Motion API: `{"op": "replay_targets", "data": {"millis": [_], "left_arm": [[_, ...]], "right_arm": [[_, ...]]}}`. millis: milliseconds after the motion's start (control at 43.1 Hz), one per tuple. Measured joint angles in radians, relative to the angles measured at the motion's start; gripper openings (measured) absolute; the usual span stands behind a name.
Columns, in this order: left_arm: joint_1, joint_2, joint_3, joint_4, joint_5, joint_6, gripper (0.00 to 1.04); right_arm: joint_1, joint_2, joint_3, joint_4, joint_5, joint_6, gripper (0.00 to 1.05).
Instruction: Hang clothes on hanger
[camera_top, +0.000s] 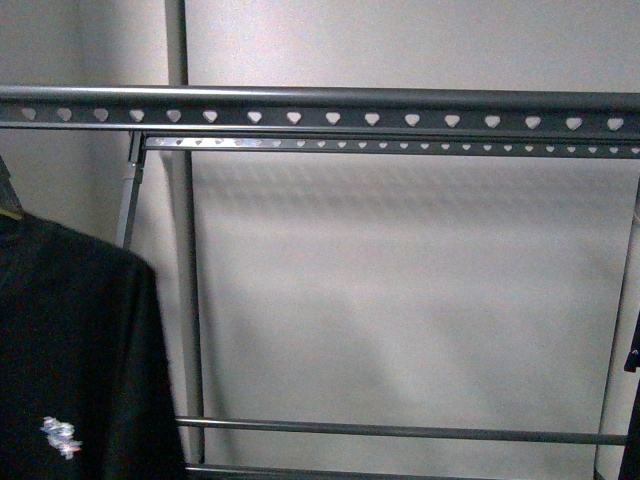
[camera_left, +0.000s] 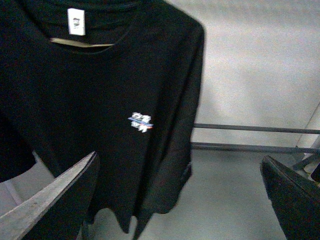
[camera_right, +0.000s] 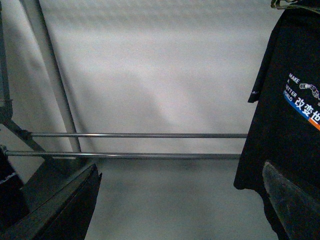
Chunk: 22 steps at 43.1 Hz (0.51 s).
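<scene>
Clothes (camera_left: 100, 100) hang before level left gripper (camera_left: 179, 159) (wide, empty); right gripper (camera_right: 181, 167) likewise wide.

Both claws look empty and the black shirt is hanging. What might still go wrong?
The T-shirt hangs at the front view's far left, and its hold on the rack is out of frame, so it may be poorly seated and slip. The open left gripper faces the fabric closely; a finger might snag the hem and tug it askew.
</scene>
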Motion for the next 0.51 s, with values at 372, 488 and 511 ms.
{"op": "replay_targets", "data": {"millis": [372,488,511], "left_arm": [[0.089,0.476,0.163,0.154,0.228,-0.015,0.98],[0.116,0.720,0.323,0.182,0.082,-0.139,0.98],[0.118,0.792,0.373,0.181,0.027,-0.198,0.98]], "right_arm": [[0.000,0.000,0.000,0.000,-0.002,0.000,0.97],[0.000,0.000,0.000,0.000,-0.001,0.000,0.97],[0.000,0.000,0.000,0.000,-0.002,0.000,0.97]]}}
